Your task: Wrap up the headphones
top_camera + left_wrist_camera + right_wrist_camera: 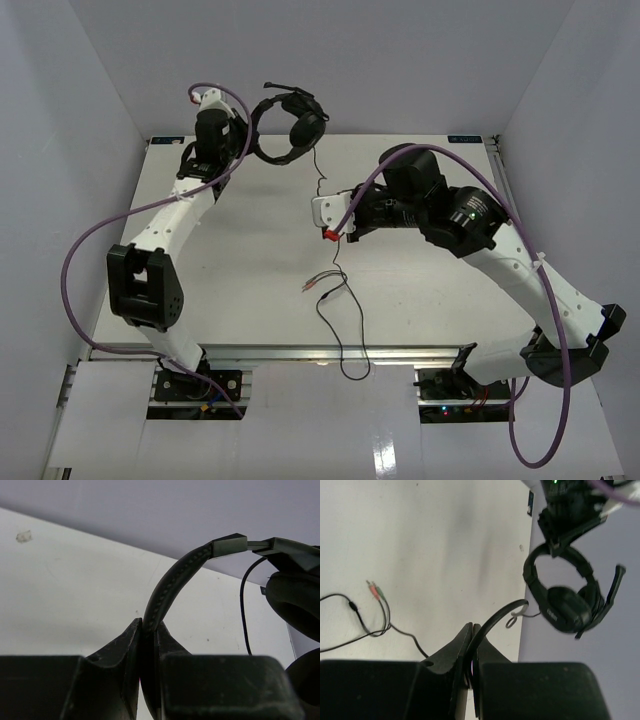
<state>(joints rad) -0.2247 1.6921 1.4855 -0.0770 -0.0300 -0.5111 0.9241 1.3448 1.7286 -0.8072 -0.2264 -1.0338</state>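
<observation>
Here we go: the left fingers point(139, 632) are clenched tight on the padded headband point(175, 575), pinching it edge-on between them. That leaves the headphones point(292, 125) up in the air at the far end of the table point(240, 250), hanging clear of the surface with the pale wall point(400, 60) behind them. From the right wrist camera you get the whole headset point(565, 600) dangling below the left arm's grip, one ear cup point(565, 607) facing us and the boom mic point(615, 587) sticking out on the right-hand side. Now the thin black cable point(317, 165): it drops from the ear cups and runs towards the middle of the table, straight into the right fingers point(469, 632). Those are squeezed shut on the cable, and you can see it arc up out of the pinch. Seen from above, the right fingers point(330, 215) sit near the centre of the table, well apart from the left fingers point(245, 140) up at the far left. Past the right grip the cable trails on towards the near edge, loose on the table, looping out over the front edge. The two coloured plugs point(310, 285) lie flat beside it, one reddish, one greenish.
</observation>
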